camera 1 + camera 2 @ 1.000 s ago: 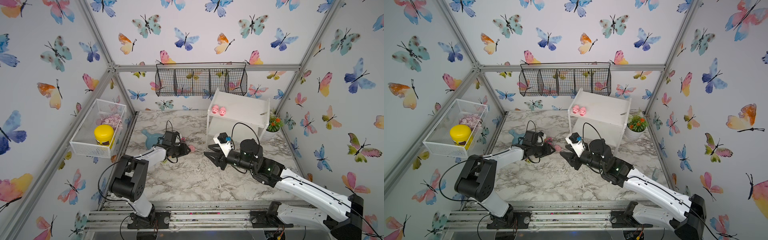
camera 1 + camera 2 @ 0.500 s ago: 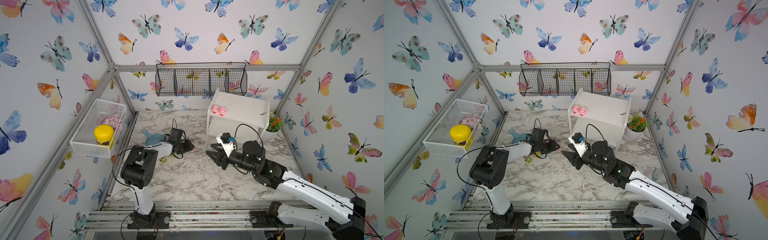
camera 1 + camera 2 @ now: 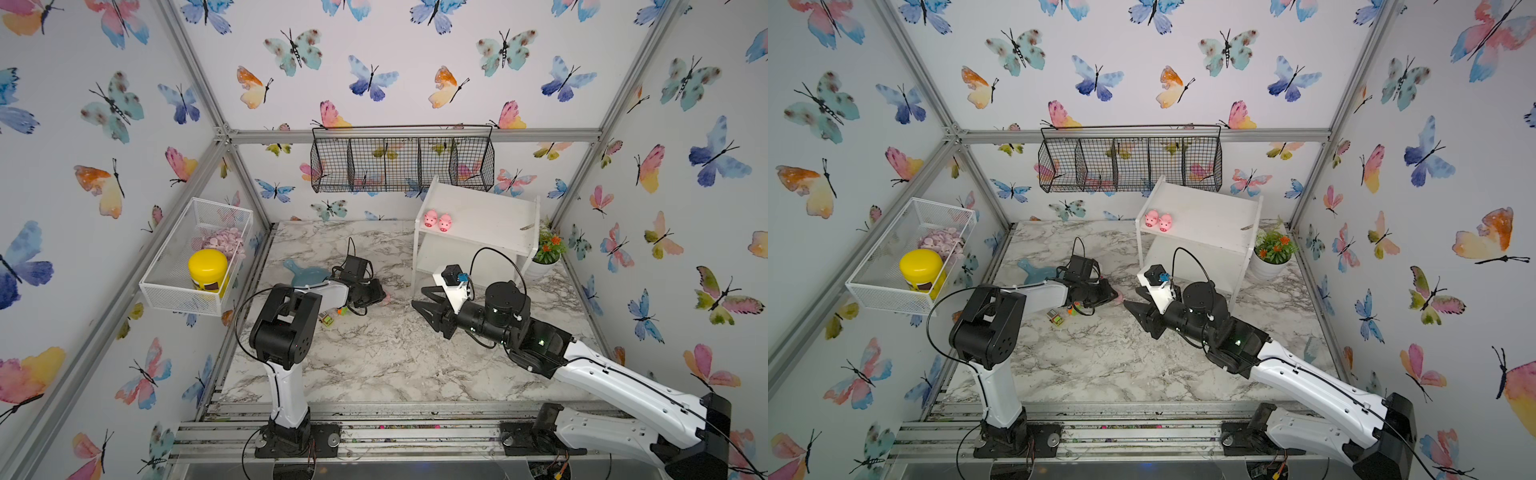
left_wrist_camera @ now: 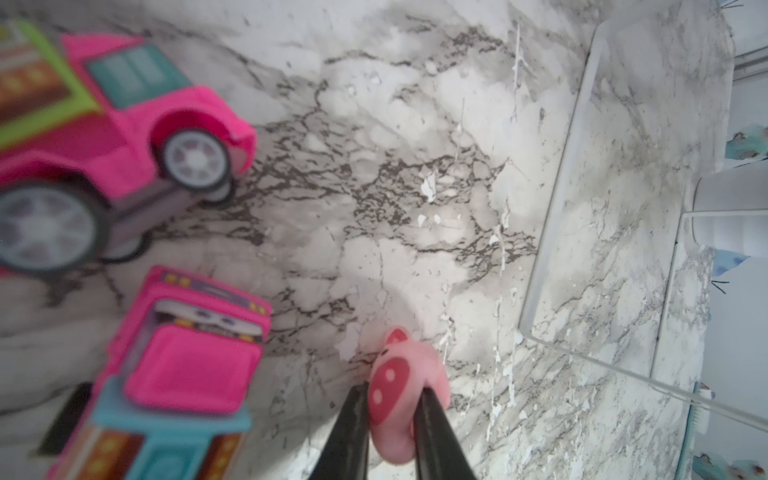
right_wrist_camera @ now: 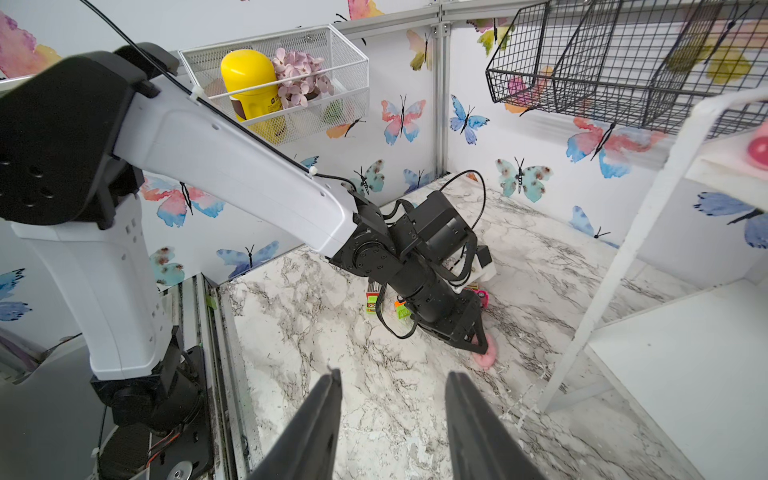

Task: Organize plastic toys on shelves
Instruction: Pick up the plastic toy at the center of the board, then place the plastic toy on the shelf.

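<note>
In the left wrist view my left gripper (image 4: 392, 401) is shut on a small pink pig (image 4: 401, 374), snout up, low over the marble floor. The same pig (image 3: 387, 297) peeks out from under the gripper in a top view. Two pink trucks (image 4: 104, 120) (image 4: 187, 365) lie close beside it, and a green-yellow truck (image 3: 327, 320) and an orange one (image 3: 341, 311) sit by the left forearm. Two more pigs (image 3: 431, 217) (image 3: 445, 222) stand on the top board of the white shelves (image 3: 490, 220). My right gripper (image 3: 420, 305) hovers open and empty in front of the shelves.
A blue pan-shaped dish (image 3: 307, 274) lies behind the left arm. A white mesh basket (image 3: 174, 286) with a yellow jar hangs on the left wall, and a black wire basket (image 3: 401, 164) on the back wall. A potted plant (image 3: 546, 253) stands right of the shelves.
The left gripper's fingers have closed on the pink pig after the arm lowered toward the floor. The right arm has drifted only slightly, its gripper still open.
</note>
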`<state>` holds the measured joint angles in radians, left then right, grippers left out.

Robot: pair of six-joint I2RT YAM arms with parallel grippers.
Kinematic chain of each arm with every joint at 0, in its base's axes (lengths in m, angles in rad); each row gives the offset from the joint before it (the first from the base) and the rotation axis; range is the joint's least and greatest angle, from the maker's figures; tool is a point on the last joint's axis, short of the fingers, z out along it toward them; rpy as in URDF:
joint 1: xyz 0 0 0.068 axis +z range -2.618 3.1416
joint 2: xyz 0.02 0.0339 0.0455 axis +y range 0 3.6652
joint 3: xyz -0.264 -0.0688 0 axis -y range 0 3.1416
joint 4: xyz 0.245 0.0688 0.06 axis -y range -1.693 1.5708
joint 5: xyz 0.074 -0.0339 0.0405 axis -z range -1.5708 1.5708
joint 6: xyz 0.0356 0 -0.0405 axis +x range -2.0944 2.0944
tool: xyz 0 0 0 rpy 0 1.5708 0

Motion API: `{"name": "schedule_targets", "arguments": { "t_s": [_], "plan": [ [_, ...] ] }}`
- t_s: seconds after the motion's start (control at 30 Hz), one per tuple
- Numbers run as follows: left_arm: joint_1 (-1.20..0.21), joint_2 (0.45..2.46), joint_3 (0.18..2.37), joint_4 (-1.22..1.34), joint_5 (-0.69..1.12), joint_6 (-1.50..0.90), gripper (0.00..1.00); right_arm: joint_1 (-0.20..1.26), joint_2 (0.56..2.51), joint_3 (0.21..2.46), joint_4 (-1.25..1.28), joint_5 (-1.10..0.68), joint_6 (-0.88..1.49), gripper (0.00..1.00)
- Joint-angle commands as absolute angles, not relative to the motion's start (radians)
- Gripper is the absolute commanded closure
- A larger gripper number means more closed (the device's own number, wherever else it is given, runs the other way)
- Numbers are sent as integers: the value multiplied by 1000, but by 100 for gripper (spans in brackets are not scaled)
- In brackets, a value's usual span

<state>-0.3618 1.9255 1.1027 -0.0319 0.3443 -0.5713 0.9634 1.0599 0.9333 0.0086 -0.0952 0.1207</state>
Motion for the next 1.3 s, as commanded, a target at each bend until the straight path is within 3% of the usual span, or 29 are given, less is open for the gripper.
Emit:
{"name": "schedule_targets", "arguments": {
  "t_s": [0.0,0.13,0.23,0.53,0.73,1.1,1.27],
  "plan": [
    [-365,1873,1083,-48,375,-543,87,963,1050,948,35,-30,165,52],
    [-364,1745,1016,10,457,-500,88,963,1019,934,62,107,300,41],
    [-365,1588,917,105,572,-451,88,956,986,916,111,157,428,41],
    [-406,1090,758,389,684,-360,89,822,1061,918,381,-342,805,42],
    [-447,986,836,470,735,-329,88,789,1146,953,581,-531,1022,43],
    [-479,964,935,537,722,-359,85,788,1230,951,904,-623,1252,44],
    [-498,967,942,565,721,-392,83,788,1248,975,928,-621,1266,45]
  ]
}}
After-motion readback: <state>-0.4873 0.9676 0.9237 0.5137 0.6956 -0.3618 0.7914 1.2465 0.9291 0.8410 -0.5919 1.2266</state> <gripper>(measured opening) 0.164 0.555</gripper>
